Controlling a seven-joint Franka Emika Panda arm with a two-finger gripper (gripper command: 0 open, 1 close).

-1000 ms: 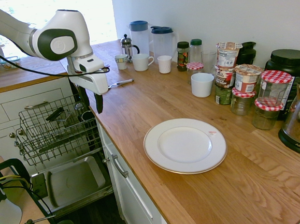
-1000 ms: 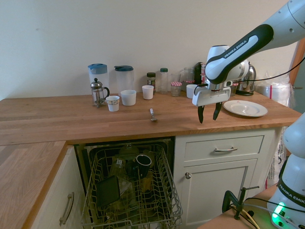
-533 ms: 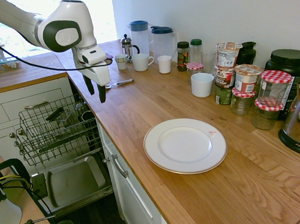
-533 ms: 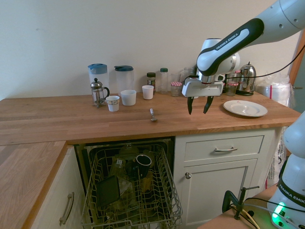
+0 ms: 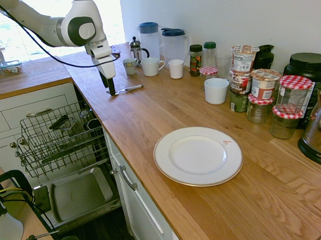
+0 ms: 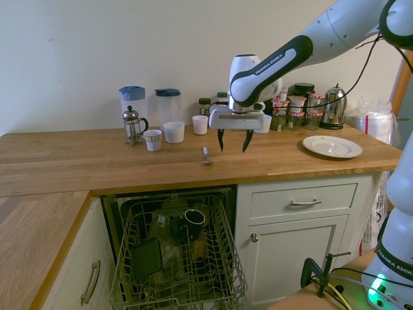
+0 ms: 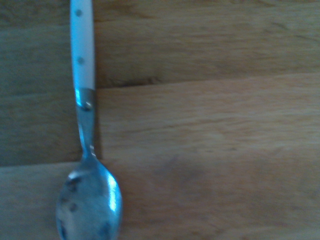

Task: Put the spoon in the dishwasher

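1. Wooden countertop (image 6: pixel 290 152) beneath me, and on it lies the spoon (image 6: pixel 206 155) — metal bowl, pale handle with rivets.
2. My claw (image 6: pixel 235 147) hangs near the spoon, fingertips apart, nothing between them.
3. Below the counter's edge the dishwasher (image 6: pixel 242 284) stands open, its wire rack pulled out with a dark mug (image 6: pixel 194 219) inside.
4. A white plate (image 6: pixel 332 146) rests on the counter — well apart from the spoon.
5. The French press (image 6: pixel 132 126) stands beside a patterned cup (image 6: pixel 153 140).
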